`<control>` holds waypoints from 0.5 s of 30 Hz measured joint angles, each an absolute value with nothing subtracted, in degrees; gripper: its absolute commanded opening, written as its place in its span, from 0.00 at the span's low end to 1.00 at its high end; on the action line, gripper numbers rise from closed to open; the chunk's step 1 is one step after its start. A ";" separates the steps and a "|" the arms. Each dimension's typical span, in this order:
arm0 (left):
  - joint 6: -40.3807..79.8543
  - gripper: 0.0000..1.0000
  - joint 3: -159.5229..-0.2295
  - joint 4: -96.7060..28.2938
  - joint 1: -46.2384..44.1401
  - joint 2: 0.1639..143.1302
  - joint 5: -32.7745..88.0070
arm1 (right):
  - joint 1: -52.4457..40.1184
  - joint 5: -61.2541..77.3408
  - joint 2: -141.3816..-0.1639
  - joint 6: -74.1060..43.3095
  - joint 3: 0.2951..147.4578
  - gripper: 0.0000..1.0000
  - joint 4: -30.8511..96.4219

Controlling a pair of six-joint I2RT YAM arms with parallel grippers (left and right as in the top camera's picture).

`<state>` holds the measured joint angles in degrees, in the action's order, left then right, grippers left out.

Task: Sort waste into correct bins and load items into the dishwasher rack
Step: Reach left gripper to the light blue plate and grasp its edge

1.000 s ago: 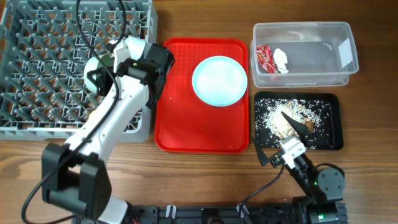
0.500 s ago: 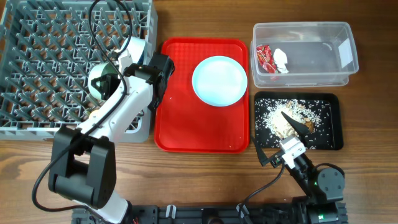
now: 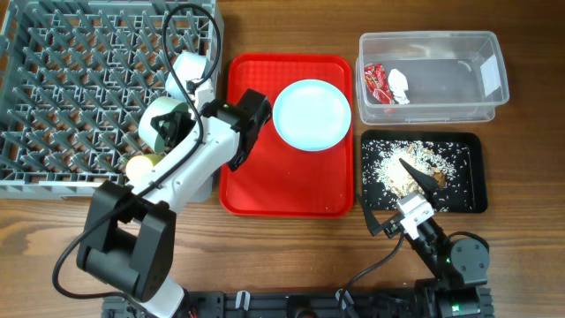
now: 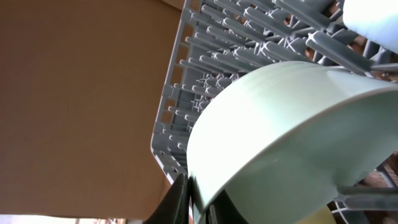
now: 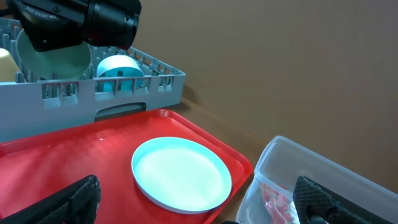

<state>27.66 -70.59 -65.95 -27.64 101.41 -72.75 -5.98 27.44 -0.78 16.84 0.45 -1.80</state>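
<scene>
My left gripper (image 3: 187,132) is shut on the rim of a pale green bowl (image 3: 161,124) and holds it tilted over the right edge of the grey dishwasher rack (image 3: 71,79). In the left wrist view the rim sits between the fingers (image 4: 193,200), and the bowl (image 4: 286,137) fills the lower right part of the frame. A second pale blue bowl (image 3: 190,69) and the yellow-green cup (image 3: 141,165) stand in the rack. The blue plate (image 3: 311,115) lies on the red tray (image 3: 265,177). My right gripper (image 3: 395,199) is open and empty at the black tray's near edge; it also shows in the right wrist view (image 5: 199,208).
The clear tub (image 3: 441,102) holds the red wrapper (image 3: 377,82) and the white wrapper (image 3: 399,86). The black tray (image 3: 472,177) holds rice scraps (image 3: 415,161). The left arm reaches across the red tray's left part. No fork or spoon shows clearly.
My left arm has swung right and toward the front, carrying the green bowl along the rack's right edge. The yellow-green cup has come into sight. The right arm has not moved.
</scene>
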 measured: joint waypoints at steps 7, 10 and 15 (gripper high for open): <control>31.09 0.74 -70.43 -69.34 -26.65 101.30 -68.88 | -5.98 27.44 -0.78 16.84 0.45 1.00 -1.80; 31.86 0.74 -70.43 -71.75 -26.87 100.36 -65.69 | -5.98 27.44 -0.78 16.84 0.45 1.00 -1.80; 32.23 0.75 -73.82 -76.82 -30.28 93.38 -55.13 | -5.98 27.44 -0.78 16.84 0.45 1.00 -1.80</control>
